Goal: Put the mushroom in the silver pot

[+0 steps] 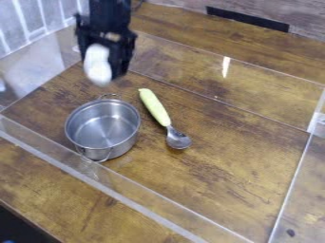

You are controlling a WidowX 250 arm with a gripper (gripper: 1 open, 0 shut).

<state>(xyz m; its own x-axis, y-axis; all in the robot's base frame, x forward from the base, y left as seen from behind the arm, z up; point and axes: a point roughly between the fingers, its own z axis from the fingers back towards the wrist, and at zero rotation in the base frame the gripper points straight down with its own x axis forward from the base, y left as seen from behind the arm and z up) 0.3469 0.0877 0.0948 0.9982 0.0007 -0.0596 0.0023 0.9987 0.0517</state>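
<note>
Claw [101, 59] in the upper left looks clamped on the mushroom [97, 63], silver pot [103, 128] sits straight below it, slightly right

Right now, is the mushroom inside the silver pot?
No, the silver pot sits empty, and the mushroom is up between the jaws above the table.

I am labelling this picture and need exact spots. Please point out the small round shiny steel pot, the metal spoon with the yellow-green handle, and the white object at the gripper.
small round shiny steel pot [105, 128]: camera view, on its inner bottom.
metal spoon with the yellow-green handle [155, 106]: camera view, mid-handle.
white object at the gripper [97, 63]: camera view, on its pale rounded body.
</note>
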